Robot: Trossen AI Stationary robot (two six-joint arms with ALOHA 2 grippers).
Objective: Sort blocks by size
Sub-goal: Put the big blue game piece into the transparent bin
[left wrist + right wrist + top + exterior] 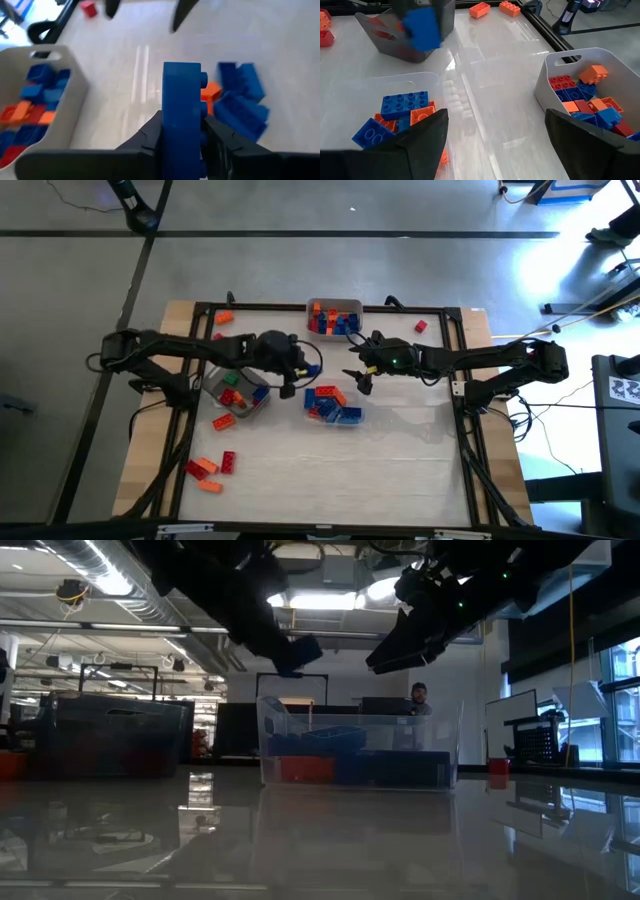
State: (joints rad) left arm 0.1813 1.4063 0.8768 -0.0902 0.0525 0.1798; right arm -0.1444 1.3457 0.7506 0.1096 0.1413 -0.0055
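The left gripper [182,135] hangs above the table with its two fingers [150,140] closed tight on a blue brick [182,95], which stands on edge between them, studs facing sideways. From overhead that gripper [291,376] sits between the grey bin [215,387] and the clear tray [345,420]. Just past its fingertips lie more blue bricks [240,95] and an orange one [211,91] in that clear tray. Off to one side of the fingers is a white tray [72,80] with blue, orange and red bricks in it.

The right gripper [495,125] hovers with its fingers [427,132] spread wide and nothing between them. Under one finger is the clear tray's pile of blue bricks [405,104]; beside the other finger stands the white tray [545,85]. Beyond the fingertips the held blue brick [422,27] shows in front of the grey bin [385,35].

Loose red and orange bricks [210,465] lie on the table [330,480] well away from both grippers, and one red brick [420,326] sits near the far edge.
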